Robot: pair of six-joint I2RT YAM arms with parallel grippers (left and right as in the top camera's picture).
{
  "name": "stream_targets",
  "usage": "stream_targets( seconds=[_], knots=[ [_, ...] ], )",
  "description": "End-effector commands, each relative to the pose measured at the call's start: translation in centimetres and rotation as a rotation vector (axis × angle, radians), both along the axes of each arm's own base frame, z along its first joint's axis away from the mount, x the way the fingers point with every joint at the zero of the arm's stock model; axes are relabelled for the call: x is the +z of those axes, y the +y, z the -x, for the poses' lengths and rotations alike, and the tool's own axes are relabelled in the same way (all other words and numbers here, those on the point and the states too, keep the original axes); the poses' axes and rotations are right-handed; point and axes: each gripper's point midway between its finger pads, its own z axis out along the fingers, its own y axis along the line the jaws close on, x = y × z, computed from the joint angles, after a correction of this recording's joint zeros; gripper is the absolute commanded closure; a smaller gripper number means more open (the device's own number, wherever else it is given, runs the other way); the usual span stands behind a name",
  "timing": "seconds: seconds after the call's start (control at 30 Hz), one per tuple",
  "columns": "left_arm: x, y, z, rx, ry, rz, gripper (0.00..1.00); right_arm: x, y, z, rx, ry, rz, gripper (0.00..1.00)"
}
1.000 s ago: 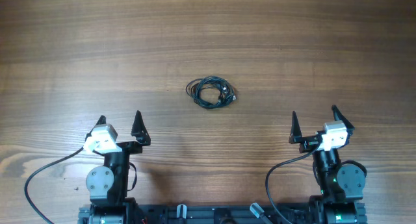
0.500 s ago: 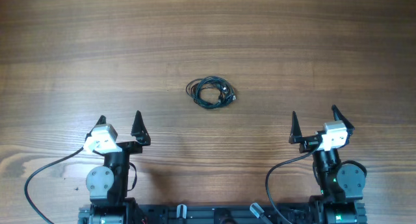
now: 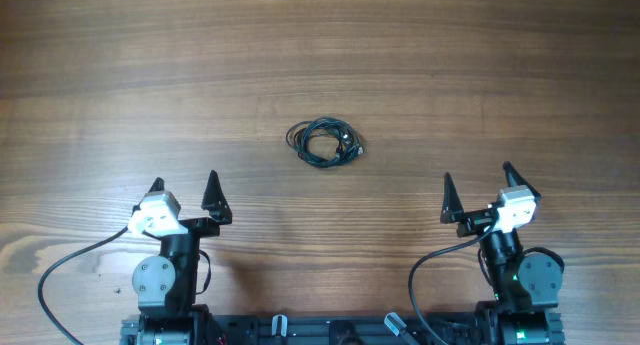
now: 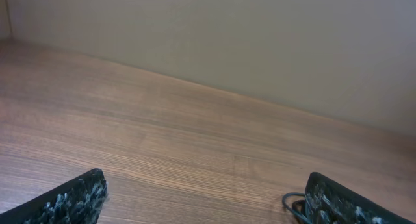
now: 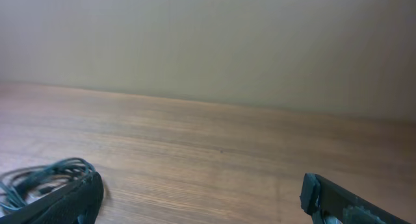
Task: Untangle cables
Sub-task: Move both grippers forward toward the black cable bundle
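Note:
The cables (image 3: pixel 325 143) lie in a small dark tangle of loops near the middle of the wooden table. My left gripper (image 3: pixel 185 187) stands open at the near left, well short of the tangle, nothing between its fingers. My right gripper (image 3: pixel 479 182) is open at the near right, also apart from it. In the left wrist view a loop of the cables (image 4: pixel 292 204) peeks out beside the right fingertip, and the left gripper (image 4: pixel 207 198) frames bare wood. In the right wrist view the cables (image 5: pixel 39 178) show at the lower left behind the left finger of the right gripper (image 5: pixel 201 195).
The wooden table (image 3: pixel 320 65) stretches wide around the tangle. A pale wall (image 4: pixel 260 36) rises at its far edge. Thick black arm cables (image 3: pixel 70 265) trail at the near edge by the arm bases.
The right gripper has shifted slightly left. The left arm and the cables have not moved.

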Motion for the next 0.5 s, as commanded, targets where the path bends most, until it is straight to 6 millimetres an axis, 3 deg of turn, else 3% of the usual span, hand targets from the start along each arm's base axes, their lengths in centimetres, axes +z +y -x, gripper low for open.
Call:
stream_targets(
  seconds=[0.0, 0.3, 0.47],
  knots=[
    [0.4, -0.5, 0.2, -0.022, 0.01, 0.058, 0.0, 0.0, 0.5, 0.0, 0.025, 0.035, -0.101, 0.0],
    [1.9, -0.5, 1.1, -0.02, 0.067, 0.059, 0.0, -0.3, 0.5, -0.7, 0.019, 0.143, -0.119, 0.0],
    [2.2, -0.5, 1.1, -0.015, 0.113, 0.084, 0.0, 0.1, 1.6, -1.6, 0.076, 0.245, -0.154, 0.0]
  ],
)
